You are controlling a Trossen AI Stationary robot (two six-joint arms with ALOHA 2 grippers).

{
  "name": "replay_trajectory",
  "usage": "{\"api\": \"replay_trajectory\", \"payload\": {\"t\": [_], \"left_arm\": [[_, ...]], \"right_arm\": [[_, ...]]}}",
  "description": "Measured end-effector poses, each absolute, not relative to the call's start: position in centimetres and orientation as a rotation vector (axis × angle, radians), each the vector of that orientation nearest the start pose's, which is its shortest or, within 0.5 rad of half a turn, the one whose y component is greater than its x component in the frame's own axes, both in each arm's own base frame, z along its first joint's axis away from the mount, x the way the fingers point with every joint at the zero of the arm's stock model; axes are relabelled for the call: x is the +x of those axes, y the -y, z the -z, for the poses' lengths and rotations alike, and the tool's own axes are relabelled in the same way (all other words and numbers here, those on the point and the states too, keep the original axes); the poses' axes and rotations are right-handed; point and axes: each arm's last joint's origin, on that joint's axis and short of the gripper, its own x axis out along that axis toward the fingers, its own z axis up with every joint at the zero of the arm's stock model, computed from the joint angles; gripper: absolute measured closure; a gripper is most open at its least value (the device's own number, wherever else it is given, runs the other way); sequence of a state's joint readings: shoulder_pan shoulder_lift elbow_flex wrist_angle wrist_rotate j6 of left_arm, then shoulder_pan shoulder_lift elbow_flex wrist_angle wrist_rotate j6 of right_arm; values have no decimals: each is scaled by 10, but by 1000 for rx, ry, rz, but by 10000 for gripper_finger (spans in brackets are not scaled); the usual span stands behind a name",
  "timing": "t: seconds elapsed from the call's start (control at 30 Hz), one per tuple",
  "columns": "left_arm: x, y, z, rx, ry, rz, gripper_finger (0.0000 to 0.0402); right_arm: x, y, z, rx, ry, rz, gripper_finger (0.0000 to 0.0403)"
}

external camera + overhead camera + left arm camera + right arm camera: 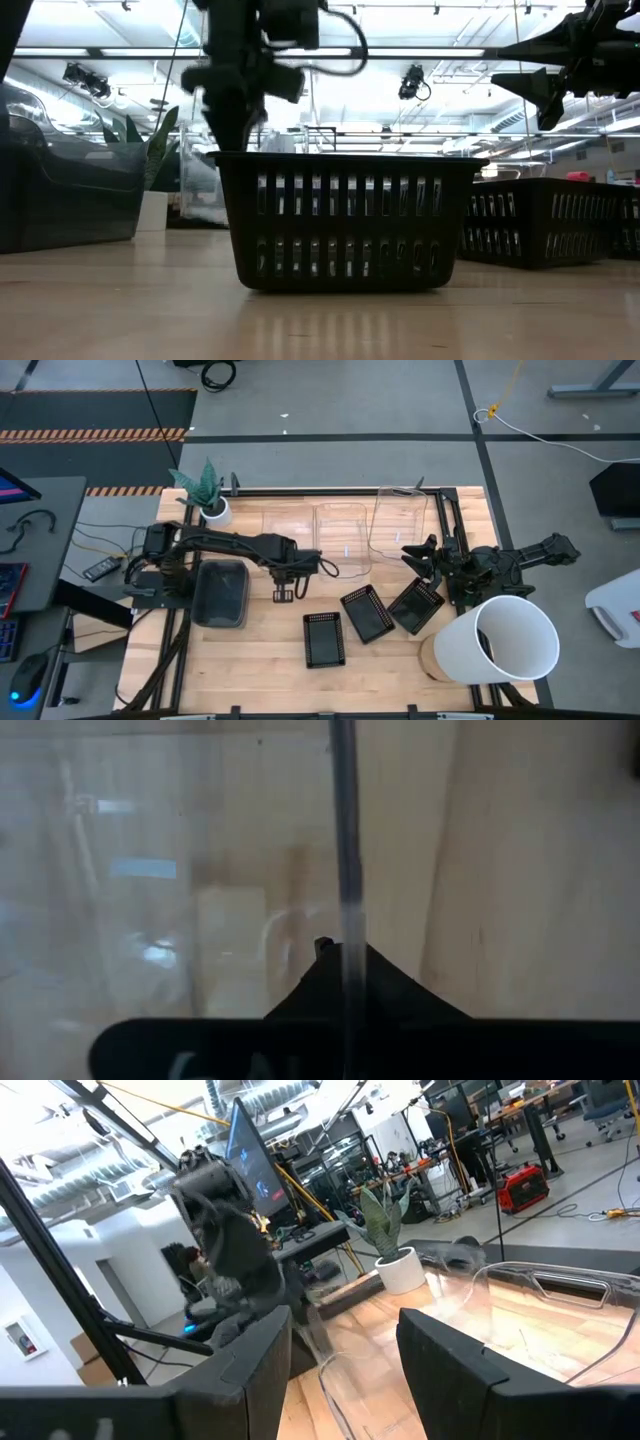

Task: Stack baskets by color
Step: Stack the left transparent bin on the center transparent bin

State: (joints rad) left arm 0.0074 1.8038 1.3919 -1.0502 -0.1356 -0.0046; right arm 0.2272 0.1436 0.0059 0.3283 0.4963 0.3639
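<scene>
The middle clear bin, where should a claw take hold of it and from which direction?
Take the middle clear bin by its thin upright rim wall, coming straight down from above, probably best: it stands open side up, so one finger fits inside and one outside. Whether the left claw has that near-left rim between its fingers I cannot tell.

My left gripper (345, 970) shows only as a dark wedge behind a clear bin's (180, 890) wall; whether that rim sits between my fingers I cannot tell. In the low view my arms are cut off at the top edge, and one black mesh basket (345, 220) hides much behind it. The white bucket (505, 640) covers the table corner beneath it.
</scene>
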Motion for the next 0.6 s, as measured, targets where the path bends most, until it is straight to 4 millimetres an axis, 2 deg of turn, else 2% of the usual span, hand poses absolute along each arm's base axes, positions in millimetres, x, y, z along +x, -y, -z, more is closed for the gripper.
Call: {"api": "replay_trajectory", "payload": {"t": [0.27,0.47,0.6], "left_arm": [[336,-10,-278,174,-1445,-238,397],[346,-13,-317,166,-1301,-248,397],[356,-16,-334,161,-1160,-254,397]], "right_arm": [[102,-9,-185,431,233,232,214],[102,-9,-185,431,233,232,214],[102,-9,-186,431,234,232,214]]}}
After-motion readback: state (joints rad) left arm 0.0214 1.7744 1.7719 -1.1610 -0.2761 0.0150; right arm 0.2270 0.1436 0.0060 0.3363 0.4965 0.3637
